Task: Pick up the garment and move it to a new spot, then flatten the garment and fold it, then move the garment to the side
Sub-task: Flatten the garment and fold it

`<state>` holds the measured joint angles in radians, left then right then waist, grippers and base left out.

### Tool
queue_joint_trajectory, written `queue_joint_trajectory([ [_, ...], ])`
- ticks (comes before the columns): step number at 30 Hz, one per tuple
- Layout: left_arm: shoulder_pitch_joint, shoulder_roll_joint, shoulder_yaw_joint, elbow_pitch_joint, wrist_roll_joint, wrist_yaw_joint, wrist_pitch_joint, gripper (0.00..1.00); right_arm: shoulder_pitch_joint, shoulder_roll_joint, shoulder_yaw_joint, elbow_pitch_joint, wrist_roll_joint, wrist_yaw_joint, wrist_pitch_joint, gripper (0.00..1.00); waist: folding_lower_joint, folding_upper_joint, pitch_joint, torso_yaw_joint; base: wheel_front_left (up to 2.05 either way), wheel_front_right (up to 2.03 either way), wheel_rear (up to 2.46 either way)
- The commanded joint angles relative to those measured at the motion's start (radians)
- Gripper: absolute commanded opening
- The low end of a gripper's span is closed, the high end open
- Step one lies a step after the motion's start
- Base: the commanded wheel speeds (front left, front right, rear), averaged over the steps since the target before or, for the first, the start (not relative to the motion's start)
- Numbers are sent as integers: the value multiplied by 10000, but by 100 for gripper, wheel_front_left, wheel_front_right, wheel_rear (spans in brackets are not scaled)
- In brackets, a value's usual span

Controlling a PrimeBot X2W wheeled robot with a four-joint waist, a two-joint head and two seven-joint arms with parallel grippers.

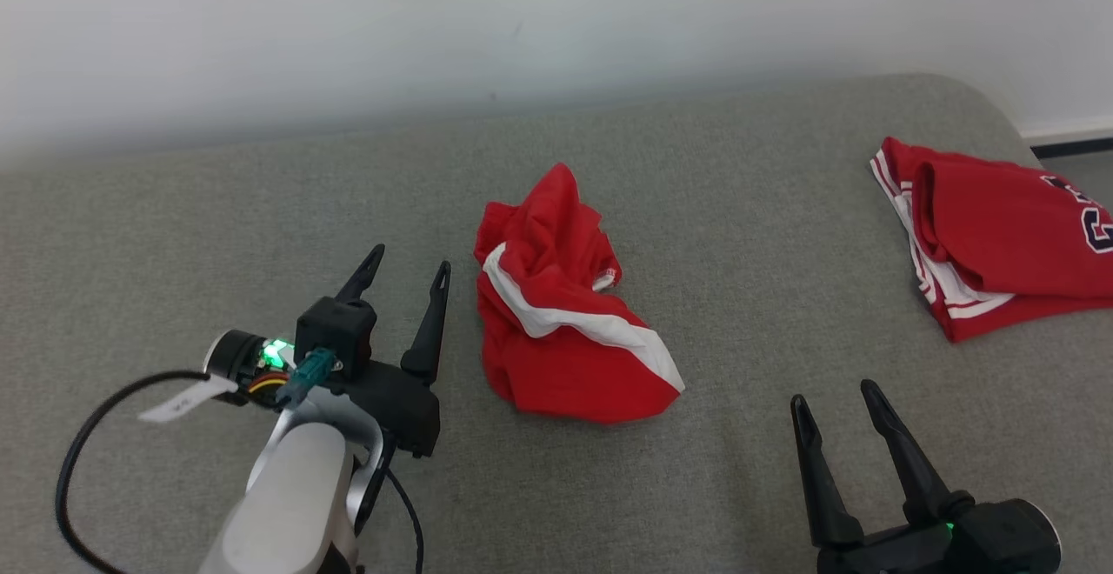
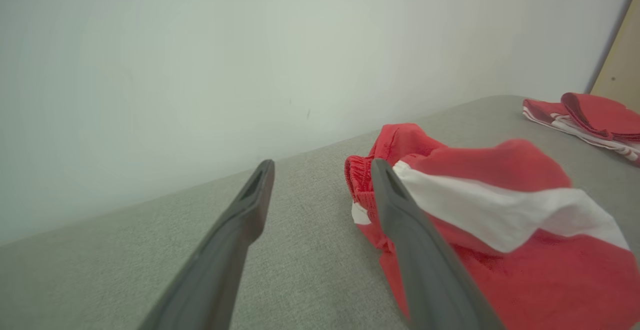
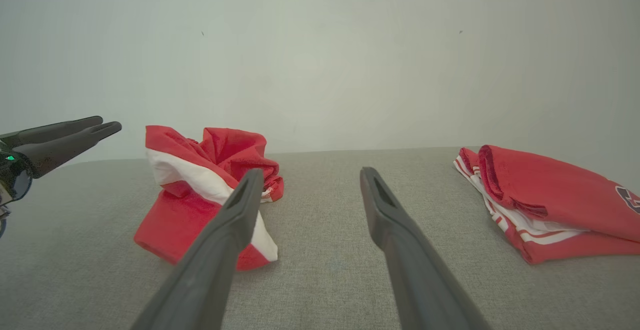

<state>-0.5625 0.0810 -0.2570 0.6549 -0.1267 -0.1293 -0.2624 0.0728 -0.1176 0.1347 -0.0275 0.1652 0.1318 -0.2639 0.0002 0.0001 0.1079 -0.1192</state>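
while it lies crumpled in a loose heap near the middle of the grey padded surface (image 1: 739, 209), the garment (image 1: 556, 313) touches neither gripper. it is red with a broad white stripe running slantwise across it, and one bunched corner stands up toward the wall (image 1: 522, 17). the left wrist view shows the garment (image 2: 500, 250) close up, with a gathered waistband at its left edge. the right wrist view shows it (image 3: 170, 220) as a rumpled mound off to the left.

just beside the heap, on its left, the left gripper (image 1: 411, 257) hangs with its two dark fingers spread apart and nothing between them. in the head view a narrow strip of grey shows between its nearer finger and the cloth. in its own wrist view the left gripper (image 2: 322, 165) has one finger lying across the garment's edge, so i cannot tell there whether it touches. it (image 3: 107, 123) also pokes in at the left edge of the right wrist view.

the right gripper (image 1: 833, 393) sits lower right, well apart from the heap, its fingers likewise spread and bare. its own view shows mostly grey cloth between them (image 3: 312, 171), with the heap's edge beyond the left finger.

a second red piece, folded (image 1: 1000, 235) (image 2: 595, 115) (image 3: 550, 195), rests at the far right of the surface. a black cable (image 1: 78, 452) loops by the left arm.
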Motion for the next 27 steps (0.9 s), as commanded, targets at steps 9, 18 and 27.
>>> queue_joint_trajectory([
  [9,-1498,172,-1866,1596,-956,-8,-22,100,-468,125,-44,-34,-77,-27,-5,100,-2,-1,1062,-899,0,0,0],
  [18,-2375,473,-4468,2247,-1963,-8,-22,100,-656,275,-43,-99,-101,-27,-5,100,-2,-1,1416,-955,0,0,0],
  [27,-3253,536,-5899,2786,-2399,-9,-22,7,-869,338,111,24,-32,-27,-5,100,-2,-1,1433,-1116,0,0,0],
])
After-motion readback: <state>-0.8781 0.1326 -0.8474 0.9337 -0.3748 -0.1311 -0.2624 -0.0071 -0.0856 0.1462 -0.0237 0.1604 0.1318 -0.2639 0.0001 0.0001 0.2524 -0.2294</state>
